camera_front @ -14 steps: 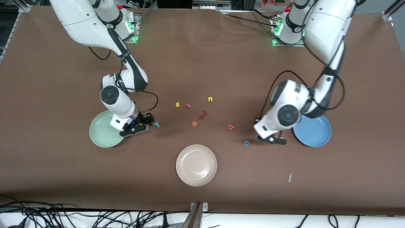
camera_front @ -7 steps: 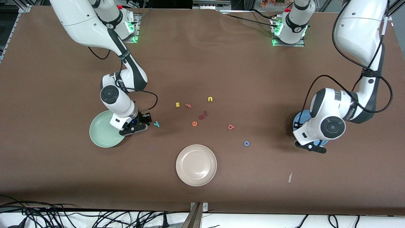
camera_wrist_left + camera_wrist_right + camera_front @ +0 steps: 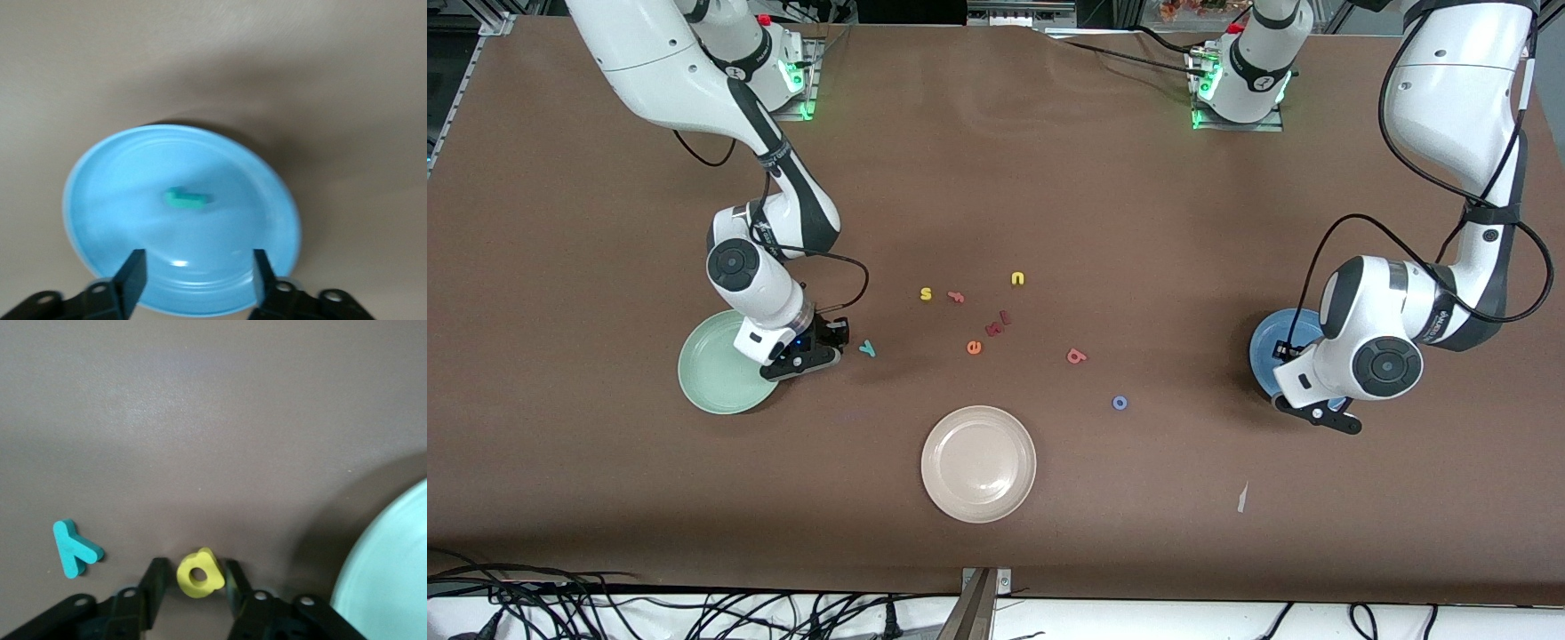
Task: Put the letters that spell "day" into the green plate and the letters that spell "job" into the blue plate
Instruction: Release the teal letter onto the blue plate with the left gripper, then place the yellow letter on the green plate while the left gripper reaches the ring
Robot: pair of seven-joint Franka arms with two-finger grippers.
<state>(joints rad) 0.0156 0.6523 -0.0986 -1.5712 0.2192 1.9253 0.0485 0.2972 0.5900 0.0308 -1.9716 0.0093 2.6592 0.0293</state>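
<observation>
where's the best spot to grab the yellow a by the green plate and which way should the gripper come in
Judging by its pose, take the yellow a across its rounded body, from straight above. It lies flat on the table beside the green plate, so only its outer edges offer a pinch; the centre hole is too small. The right gripper already straddles it, one finger on either side, clear of the teal y.

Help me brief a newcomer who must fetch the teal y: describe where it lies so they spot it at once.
Start at the green plate toward the right arm's end of the table. Beside it the right gripper is low at the table, its jaws around a yellow a. The teal y lies flat on the brown cloth just past that gripper, toward the loose letters at mid-table, and is the only teal piece there.
</observation>
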